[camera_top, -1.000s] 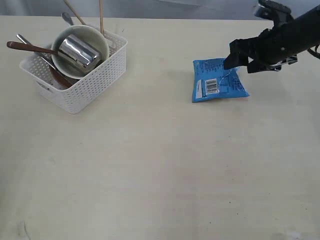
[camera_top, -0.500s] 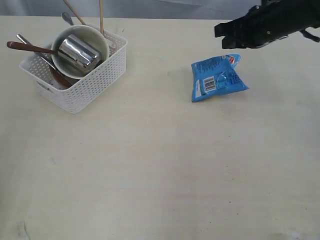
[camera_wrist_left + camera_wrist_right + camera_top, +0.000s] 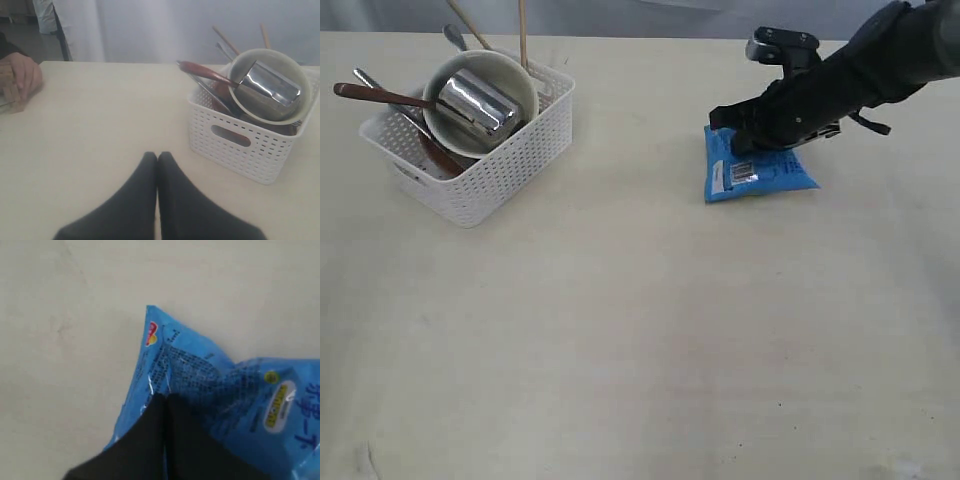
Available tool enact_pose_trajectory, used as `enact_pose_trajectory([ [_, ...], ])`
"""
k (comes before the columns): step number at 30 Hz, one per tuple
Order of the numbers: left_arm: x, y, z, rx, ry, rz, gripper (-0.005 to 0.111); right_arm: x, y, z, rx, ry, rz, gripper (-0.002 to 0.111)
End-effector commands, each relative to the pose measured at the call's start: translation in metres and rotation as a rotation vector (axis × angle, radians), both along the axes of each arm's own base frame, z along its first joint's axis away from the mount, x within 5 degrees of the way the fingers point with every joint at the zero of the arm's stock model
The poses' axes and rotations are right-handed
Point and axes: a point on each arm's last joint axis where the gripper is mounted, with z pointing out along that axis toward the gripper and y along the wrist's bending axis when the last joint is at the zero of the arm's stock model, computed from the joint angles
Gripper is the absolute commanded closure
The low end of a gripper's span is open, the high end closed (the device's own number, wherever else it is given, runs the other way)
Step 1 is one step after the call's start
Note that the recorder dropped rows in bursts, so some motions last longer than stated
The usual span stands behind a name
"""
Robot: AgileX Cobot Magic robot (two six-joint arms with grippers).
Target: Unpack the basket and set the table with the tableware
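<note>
**Right pincer shut above the packet, basket full**

The right pincer (image 3: 165,397) had its jaws pressed together on nothing, tips over a corner of the blue packet (image 3: 775,172); whether they touched it was unclear. Its arm reached in low, wrist tipped down. Well away from it stood the basket (image 3: 510,160) with bowl (image 3: 525,95), cup (image 3: 478,100), spoon (image 3: 380,95) and chopsticks (image 3: 522,30). The left pincer (image 3: 157,156), likewise pinched, hovered near the basket. Unpacking seemed hardly begun; next, a pincer would need to open over the basket.
</note>
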Motion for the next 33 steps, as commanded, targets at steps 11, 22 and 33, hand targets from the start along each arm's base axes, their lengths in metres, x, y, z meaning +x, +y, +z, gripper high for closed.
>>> enact_pose_trajectory([
  [11,0.000,0.000,0.000,0.005,-0.009,-0.003,0.107,-0.007,-0.004,0.070,0.038,-0.128,0.024,0.109],
  [22,0.000,0.000,0.000,0.005,-0.009,-0.003,0.107,-0.026,0.054,0.128,0.075,-0.236,0.327,0.108],
  [33,0.000,0.000,0.000,0.005,-0.009,-0.003,0.107,-0.037,0.166,0.151,0.068,-0.370,0.642,0.106],
])
